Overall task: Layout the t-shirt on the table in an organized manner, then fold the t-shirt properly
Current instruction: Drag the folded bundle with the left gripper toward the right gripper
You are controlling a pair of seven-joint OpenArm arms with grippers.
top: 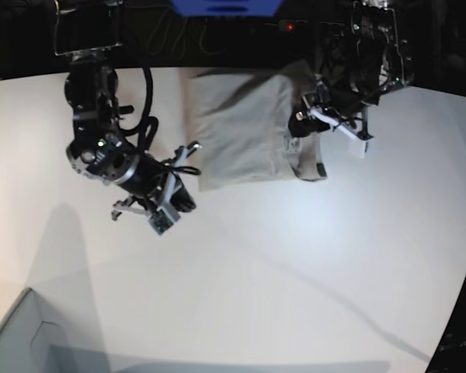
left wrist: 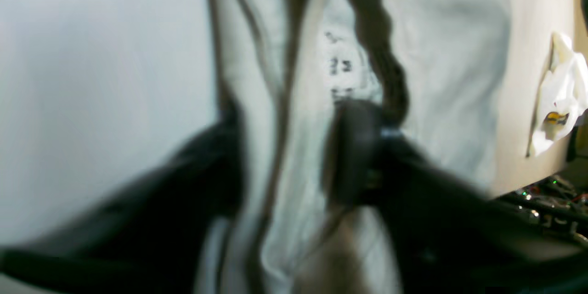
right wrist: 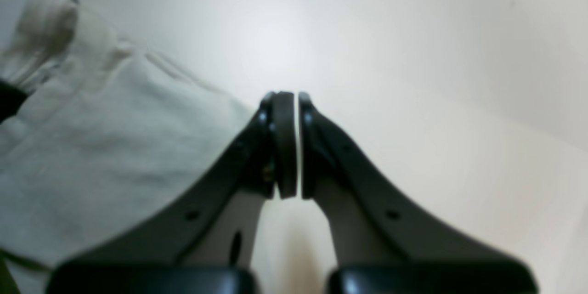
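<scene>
Dark backdrop w/ cables and a blue panel (top: 225, 6) at rear; pale box corner (top: 15, 342) at lower-left of base view.

- Table (top: 295, 264): large, matte white, curved edge; mostly bare forward of the cloth.
- T-shirt (top: 241, 128): grey-beige, far-centre of table, already doubled into a compact rough rectangle w/ wrinkles; one edge bunched and thicker on the left-arm side. Small white label w/ dark print (left wrist: 337, 64) exposed near that edge, alongside stacked hems. Judged: layout done, folding under way, final fold or tidy-up outstanding.
- Left end effector (left wrist: 294, 156): at bunched edge of shirt, one dark finger each side of a ridge of stacked layers. Cloth between the fingers, but view blurred; cannot tell whether clamped or merely straddling. Likely positioned there to take several layers at once for a fold-over.
- Right end effector (right wrist: 291, 144): fingers together, only a hairline gap, nothing between them. Held above bare table just beside the shirt's opposite edge, not touching cloth. Prob. parked clear so as not to drag fabric.
- Crumpled white scrap w/ yellow mark (left wrist: 558, 96): at far edge in left wrist view; identity unclear.
- Risk, judged: partial pinch could slip off lower layers and skew the fold.
</scene>
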